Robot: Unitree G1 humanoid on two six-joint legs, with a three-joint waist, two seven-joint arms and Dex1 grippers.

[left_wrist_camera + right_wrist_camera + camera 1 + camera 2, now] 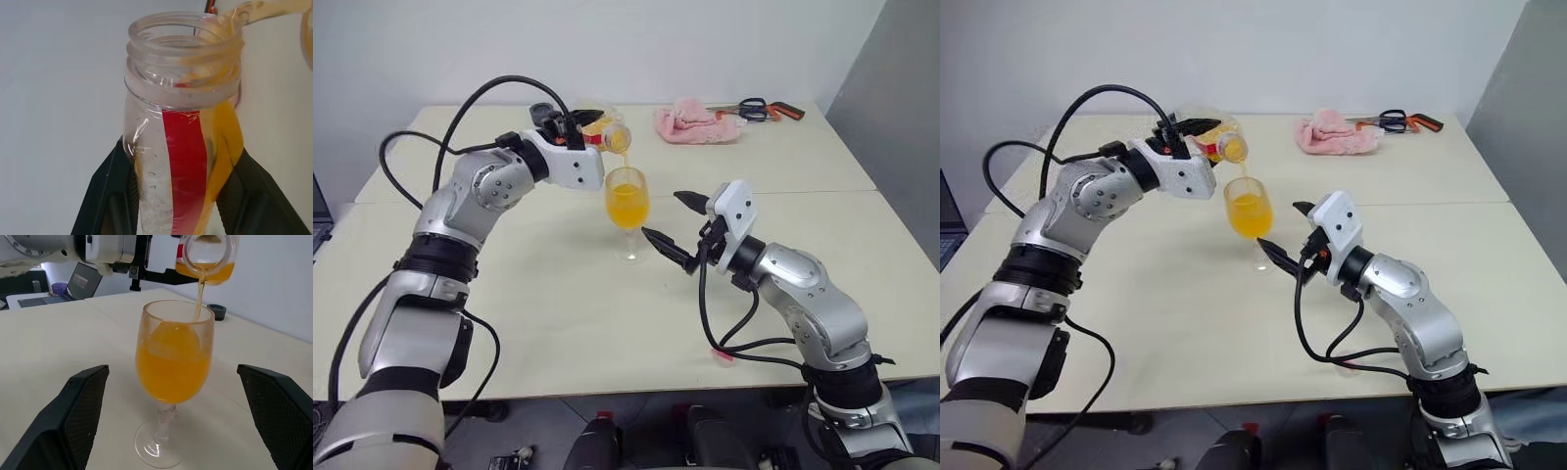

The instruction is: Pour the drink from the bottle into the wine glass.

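Left gripper (pixel 178 196) jaws clench the light, slippery bottle (pixel 607 130) mid-body — pouring; right gripper (pixel 677 227) jaws released beside the fragile, top-heavy wine glass (pixel 173 377).

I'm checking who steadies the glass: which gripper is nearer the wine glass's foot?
Right. The right gripper stands open beside the wine glass, fingers pointing toward it without touching; the left gripper holds the bottle above the rim.

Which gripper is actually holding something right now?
The left gripper: its black fingers clamp the small clear plastic bottle with the red label strip, tipped over the clear stemmed wine glass. The right gripper stands open beside the glass, holding nothing.
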